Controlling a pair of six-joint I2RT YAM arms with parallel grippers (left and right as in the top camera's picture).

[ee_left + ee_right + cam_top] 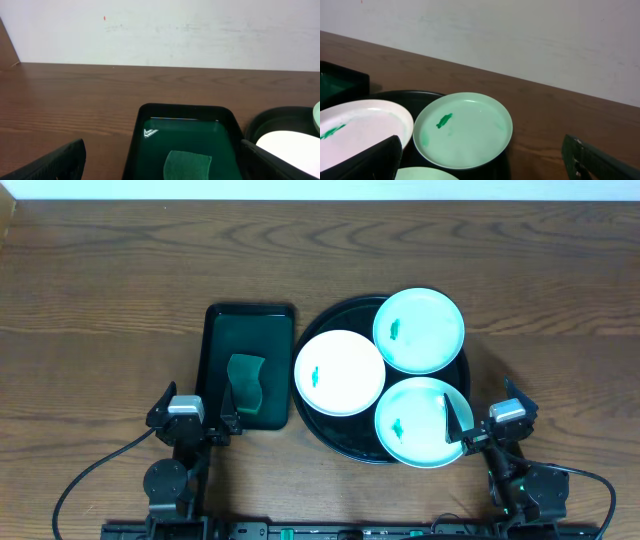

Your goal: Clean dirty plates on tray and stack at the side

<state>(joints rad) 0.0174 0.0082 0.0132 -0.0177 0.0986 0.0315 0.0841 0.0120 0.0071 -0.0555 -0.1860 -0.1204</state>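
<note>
Plates (340, 372) on tray (325, 430), wooden table (100, 280), wall (200, 30); left end effector (162, 145), right end effector (481, 142) spread

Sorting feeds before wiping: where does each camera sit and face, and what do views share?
Overhead: fixed above the table, looking straight down on the round glossy black tray and rectangular dark green tray; left gripper, right gripper at bottom.
Left wrist: low, facing the wall over the green tray; own fingers in lower corners.
Right wrist: low, facing the wall over a pale green round plate; own fingers likewise.
Both wrist views share the white smeared plate.
</note>
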